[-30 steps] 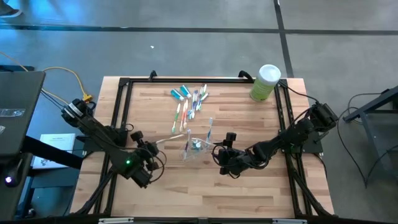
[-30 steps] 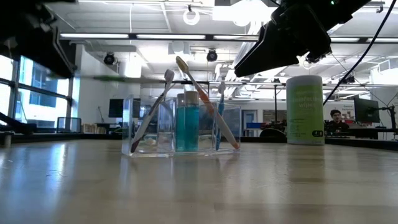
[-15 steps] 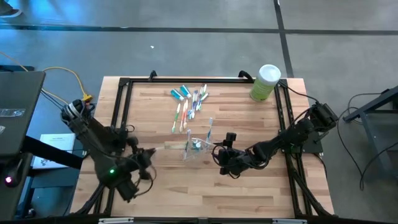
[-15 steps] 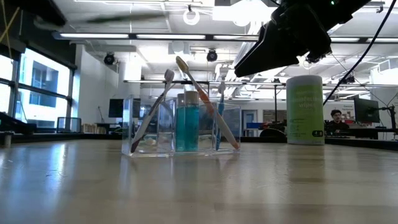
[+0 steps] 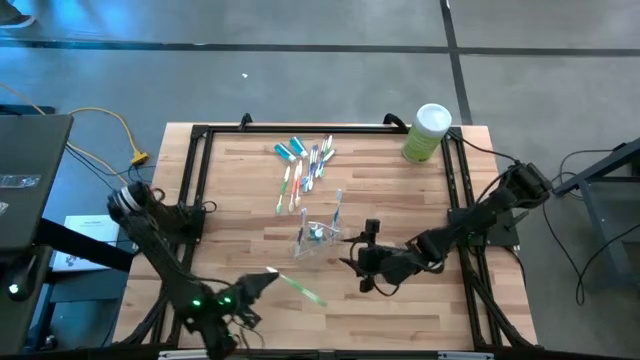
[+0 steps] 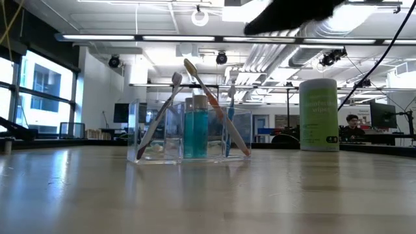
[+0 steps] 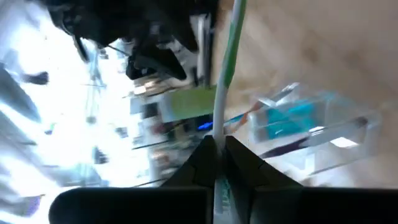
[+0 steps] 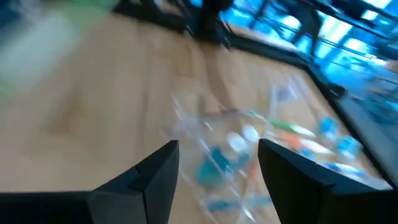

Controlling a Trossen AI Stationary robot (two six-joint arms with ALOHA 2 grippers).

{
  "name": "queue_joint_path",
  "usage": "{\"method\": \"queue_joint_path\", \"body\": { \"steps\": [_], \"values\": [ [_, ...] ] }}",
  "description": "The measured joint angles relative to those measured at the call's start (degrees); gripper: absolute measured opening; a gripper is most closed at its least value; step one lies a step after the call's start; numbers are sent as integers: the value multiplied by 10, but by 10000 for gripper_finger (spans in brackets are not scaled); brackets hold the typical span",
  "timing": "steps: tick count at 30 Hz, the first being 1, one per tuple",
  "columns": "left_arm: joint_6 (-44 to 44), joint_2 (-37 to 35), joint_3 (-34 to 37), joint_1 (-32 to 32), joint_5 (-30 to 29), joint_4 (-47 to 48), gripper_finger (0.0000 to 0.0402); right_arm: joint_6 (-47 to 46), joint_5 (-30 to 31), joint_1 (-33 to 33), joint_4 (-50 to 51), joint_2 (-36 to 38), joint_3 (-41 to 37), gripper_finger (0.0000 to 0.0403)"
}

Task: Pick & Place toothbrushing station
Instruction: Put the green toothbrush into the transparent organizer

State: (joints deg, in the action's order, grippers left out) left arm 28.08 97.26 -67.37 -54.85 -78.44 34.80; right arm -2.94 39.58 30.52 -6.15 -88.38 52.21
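My left gripper (image 5: pixel 258 287) hovers near the table's near edge, shut on a green-and-white toothbrush (image 5: pixel 298 291) that sticks out past its fingertips toward the table's right. A clear plastic cup (image 5: pixel 318 237) stands mid-table with toothbrushes leaning in it and a teal toothpaste tube (image 6: pixel 195 133) upright among them. My right gripper (image 5: pixel 352 262) hangs open just right of the cup, touching nothing. More toothbrushes and tubes (image 5: pixel 305 160) lie loose toward the far edge. My left gripper pinches the toothbrush between its two fingers at one end of the handle (image 7: pixel 217 144). The fingers lie about level, with the brush steeply across their tips, so the rest (image 7: pixel 229 56) slants off toward the table's near right. The brush is lifted clear of the table.
A light-green canister (image 5: pixel 428 132) with a white lid stands at the far right corner. A black frame (image 5: pixel 200 180) runs along the table's edges. Bare wood (image 5: pixel 400 310) shows at the near right.
My left gripper has swung toward the table's near edge and rolled about, staying shut on the toothbrush. The brush pointed at the cup before; it now points toward the table's right. My right gripper has risen a little, still open.
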Motion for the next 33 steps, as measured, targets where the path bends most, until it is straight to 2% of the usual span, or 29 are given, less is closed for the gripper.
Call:
{"method": "queue_joint_path", "body": {
  "steps": [4, 8, 15, 19, 22, 28, 33],
  "values": [
    [150, 51, 0, 32, -103, -68, 8, -11, -102, 2, -64, 23, 0, 212],
    [221, 67, 0, 68, -101, -116, 10, -16, -190, -9, -104, 22, 0, 212],
    [315, 68, 0, 103, -67, -210, 11, -19, -177, -45, -121, 3, 0, 212],
    [377, 67, 0, 112, -8, -274, 11, -19, -202, -68, -139, -13, 0, 212],
    [416, 67, 0, 120, -3, -329, 11, -20, -229, -77, -144, -23, 0, 212],
    [458, 67, 0, 140, 23, -361, 12, -60, -278, -82, -154, -43, 0, 212],
    [488, 67, 0, 152, 36, -388, 12, -63, -276, -89, -154, -48, 0, 212]
  ]
}}
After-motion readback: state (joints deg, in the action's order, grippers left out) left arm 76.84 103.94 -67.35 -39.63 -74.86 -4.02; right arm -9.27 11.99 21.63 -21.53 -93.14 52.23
